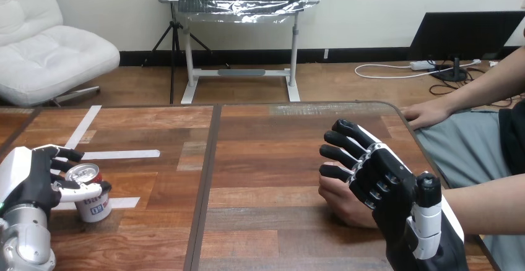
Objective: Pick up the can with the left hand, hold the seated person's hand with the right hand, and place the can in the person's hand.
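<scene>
1. Your left hand (32, 183) is clenched round the can (94, 208). Its fingers wrap the far side and its thumb crosses the front just under the rim. The can stands upright on the table (266, 159) at the near left, beside a strip of white tape (121, 154), and looks not yet lifted.
2. Judge the step in hand as the pickup. Before you raise the can, check that the thumb presses squarely on its wall. The grip sits high, so a weak squeeze could let the bottom swing.
3. Lift straight up and keep the can vertical. Its top looks opened, so any tilt might spill whatever is inside.
4. Your right hand (384, 184) is held over the person's hand (342, 204) at the near right of the table, well above it and not touching it. It neither grips that hand nor rests on it, but confirm this before you carry anything over.
5. The can is well apart from the person's hand, with the table's centre seam between them. Plan a level sweep to the right and come in low.
6. The person's palm looks turned down or covered. It probably has to open upward before the can can be set into it.
7. The person's other hand (427, 115) rests at the far right edge, away from your path.
</scene>
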Motion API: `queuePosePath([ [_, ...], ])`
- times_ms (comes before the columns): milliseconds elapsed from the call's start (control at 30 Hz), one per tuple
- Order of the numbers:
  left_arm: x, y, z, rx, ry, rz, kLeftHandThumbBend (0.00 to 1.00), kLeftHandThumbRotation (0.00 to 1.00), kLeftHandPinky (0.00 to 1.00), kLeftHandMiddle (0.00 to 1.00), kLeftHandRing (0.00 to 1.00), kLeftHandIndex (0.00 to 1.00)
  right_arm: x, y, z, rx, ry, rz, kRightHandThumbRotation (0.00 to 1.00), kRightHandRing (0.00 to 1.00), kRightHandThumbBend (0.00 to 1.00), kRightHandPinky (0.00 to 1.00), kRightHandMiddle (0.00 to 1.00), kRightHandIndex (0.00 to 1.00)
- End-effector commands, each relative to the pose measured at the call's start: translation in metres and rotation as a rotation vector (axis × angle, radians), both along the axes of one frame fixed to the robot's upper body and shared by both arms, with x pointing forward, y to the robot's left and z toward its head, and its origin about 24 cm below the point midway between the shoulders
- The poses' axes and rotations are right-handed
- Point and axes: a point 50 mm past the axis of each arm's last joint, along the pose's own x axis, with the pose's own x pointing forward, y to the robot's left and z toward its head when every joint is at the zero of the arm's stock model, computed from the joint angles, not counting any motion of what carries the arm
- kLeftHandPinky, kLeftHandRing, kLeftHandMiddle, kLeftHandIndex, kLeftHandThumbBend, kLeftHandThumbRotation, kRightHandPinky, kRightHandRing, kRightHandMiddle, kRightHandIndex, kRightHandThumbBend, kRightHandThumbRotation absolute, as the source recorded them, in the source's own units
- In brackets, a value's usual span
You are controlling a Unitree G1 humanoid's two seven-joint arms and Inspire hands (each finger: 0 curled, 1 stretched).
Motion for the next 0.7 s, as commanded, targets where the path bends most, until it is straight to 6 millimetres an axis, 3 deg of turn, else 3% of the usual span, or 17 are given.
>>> queuePosePath([
  [0, 0.0221, -0.0053, 0.028, 0.053, -0.091, -0.045, 0.8, 0.0, 0.51, 0.64, 0.6, 0.65, 0.0096, 0.002, 0.0181, 0.004, -0.095, 0.003, 1.0, 0.85, 0.94, 0.79, 0.87, 0.87],
  [667, 0.0225, -0.0062, 0.0279, 0.049, -0.065, -0.047, 0.82, 0.0, 0.5, 0.64, 0.59, 0.67, 0.0091, 0.002, 0.0183, 0.011, -0.091, 0.004, 1.0, 0.85, 0.94, 0.79, 0.87, 0.87],
])
